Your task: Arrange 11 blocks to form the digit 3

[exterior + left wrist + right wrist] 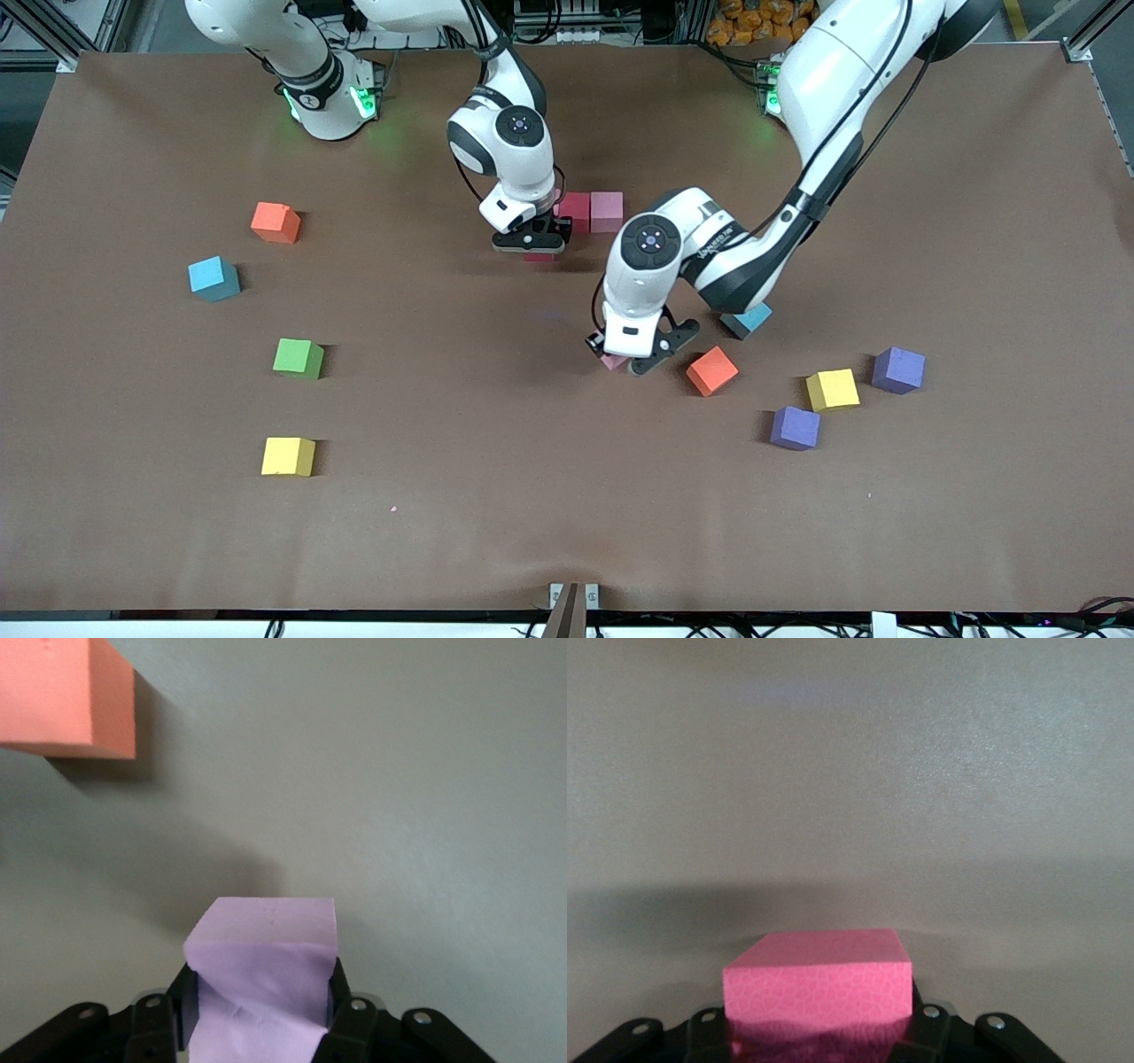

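Observation:
My right gripper [534,248] is shut on a red block [818,988] and holds it low at the table. That block sits just nearer the front camera than a red block [574,211] and a pink block [607,211], which touch side by side. My left gripper [631,361] is shut on a pale pink block [266,966], low over the table's middle and beside an orange-red block [711,370]. The fingers [345,1019] press into the foam. Most of each held block is hidden under the hands in the front view.
Toward the right arm's end lie loose orange [275,221], light blue [213,278], green [298,358] and yellow [288,456] blocks. Toward the left arm's end lie a light blue block [746,319] under the left forearm, a yellow block [832,389] and two purple blocks [897,369] [795,428].

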### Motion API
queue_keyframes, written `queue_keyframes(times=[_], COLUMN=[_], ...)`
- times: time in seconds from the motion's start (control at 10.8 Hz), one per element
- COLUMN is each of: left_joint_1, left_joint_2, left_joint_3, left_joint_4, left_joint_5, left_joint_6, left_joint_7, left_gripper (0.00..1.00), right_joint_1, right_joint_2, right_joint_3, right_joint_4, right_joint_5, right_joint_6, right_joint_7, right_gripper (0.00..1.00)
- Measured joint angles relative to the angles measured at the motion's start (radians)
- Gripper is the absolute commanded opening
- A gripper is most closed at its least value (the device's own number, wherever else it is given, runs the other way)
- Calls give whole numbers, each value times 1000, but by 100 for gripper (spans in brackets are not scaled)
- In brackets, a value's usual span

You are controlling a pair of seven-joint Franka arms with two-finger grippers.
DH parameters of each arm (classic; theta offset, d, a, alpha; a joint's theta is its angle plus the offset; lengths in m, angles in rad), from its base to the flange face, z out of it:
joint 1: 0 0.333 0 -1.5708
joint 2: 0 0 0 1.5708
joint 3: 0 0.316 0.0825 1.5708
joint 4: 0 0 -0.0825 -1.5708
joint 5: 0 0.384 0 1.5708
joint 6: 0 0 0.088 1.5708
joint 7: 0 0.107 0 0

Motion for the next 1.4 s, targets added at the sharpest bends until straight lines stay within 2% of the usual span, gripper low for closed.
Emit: queue_keyframes(times=[0.84,0.93,1.02,1.12,1.4], left_joint_1=[-27,-27,-27,-27,-27], left_joint_2=[3,3,3,3,3], left_joint_3=[21,21,21,22,25], left_joint_4=[15,16,16,16,16], left_joint_5=[14,14,14,14,23], left_joint_6=[0,0,0,0,-6], left_joint_7=[46,52,55,56,58], left_gripper=[51,51,51,53,52], right_joint_1=[2,2,2,2,2], right_joint_2=[6,6,6,6,8], right_joint_3=[0,0,0,0,0], right_joint_4=[8,8,8,8,9], right_joint_5=[0,0,0,0,0], right_joint_6=[0,0,0,0,0], right_joint_7=[9,9,9,10,29], right_gripper=[44,56,83,100,100])
